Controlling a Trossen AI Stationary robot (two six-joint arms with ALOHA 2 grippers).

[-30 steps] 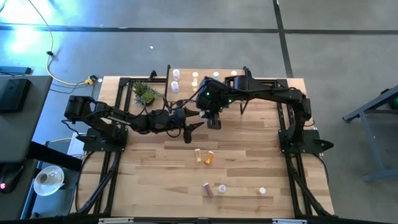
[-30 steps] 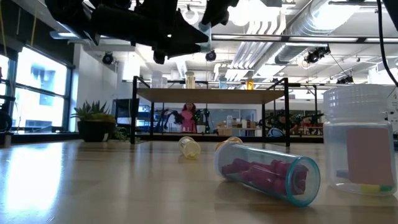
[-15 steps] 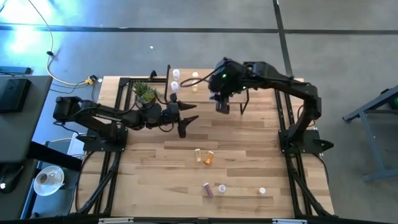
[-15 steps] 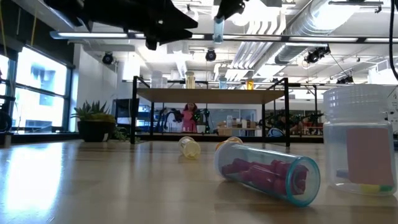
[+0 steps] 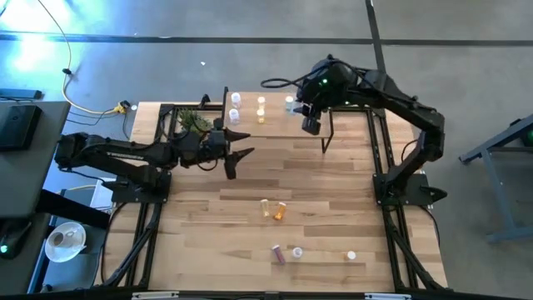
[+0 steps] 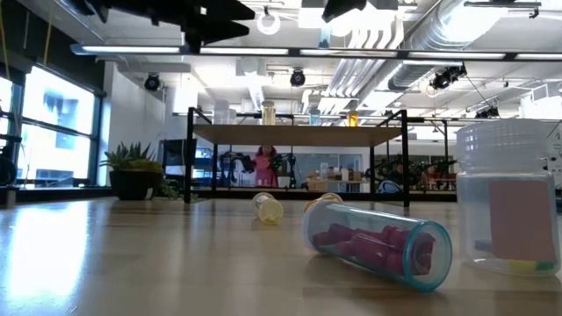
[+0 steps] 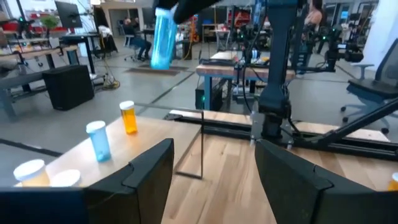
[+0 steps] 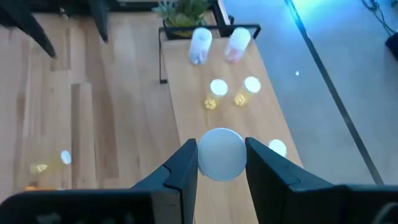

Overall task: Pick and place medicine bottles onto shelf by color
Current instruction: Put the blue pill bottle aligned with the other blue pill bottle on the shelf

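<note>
Above the shelf (image 5: 275, 112), your right gripper (image 8: 221, 163) is pinching a blue bottle (image 7: 163, 37). Be lowering it upright beside the standing blue bottle (image 7: 98, 140); left gripper (image 5: 234, 154) is idling spread nearby.

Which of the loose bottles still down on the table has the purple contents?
The purple bottle lying on its side nearest the table's front edge; the two mid-table ones are yellow and orange.

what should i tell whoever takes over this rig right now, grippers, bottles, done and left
Right gripper: jaws shut on a blue bottle, held above the shelf at the table's far edge.
Left gripper: jaws open, empty, over the table beside the potted plant.
Done: several bottles stand on the shelf, among them two white ones at the plant end.
Left: set the blue bottle down, then pick up the two yellowish bottles mid-table and the purple bottle and two more near the front edge.
</note>
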